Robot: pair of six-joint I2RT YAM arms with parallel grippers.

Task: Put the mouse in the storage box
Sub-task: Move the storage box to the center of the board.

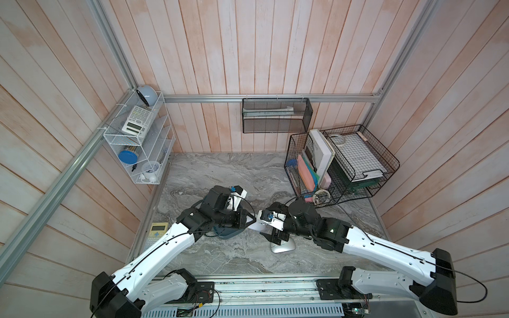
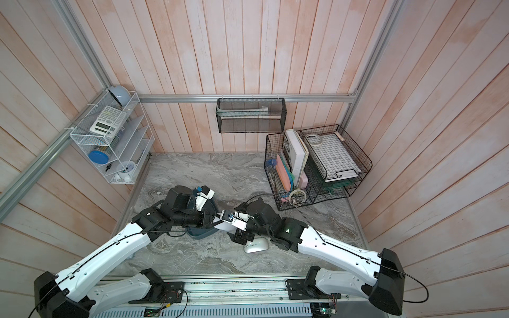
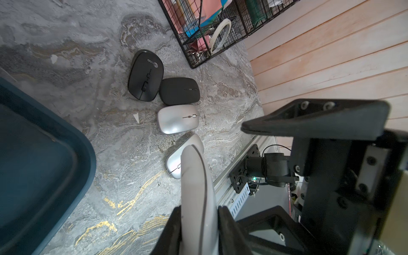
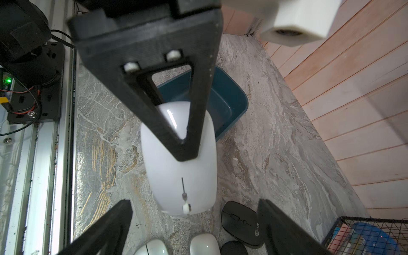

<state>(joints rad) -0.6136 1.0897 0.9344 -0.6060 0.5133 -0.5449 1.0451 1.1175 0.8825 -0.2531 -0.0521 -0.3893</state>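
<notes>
In the left wrist view the left gripper is clamped on the rear end of the white mouse, which shows edge-on, its long axis running straight out from the fingers. The teal storage box sits close to one side of it on the marbled grey counter. Further off, two black mice and two silver mice lie in a row near a black wire basket. In the right wrist view the right gripper has its jaws spread wide on either side of the mouse's wheel end and touches nothing. One left finger lies flat on the mouse's back, and the box is just beyond. In both top views the mouse hangs between the two wrists, lengthwise from one arm to the other. It hangs just outside the rim of the box, which peeks out from under the left arm. The left arm is therefore nearer and holds the load, so the coming move looks like a short pull back toward the robot's left before letting go. Pale plank walls close the counter in, but the space around the box is free.
</notes>
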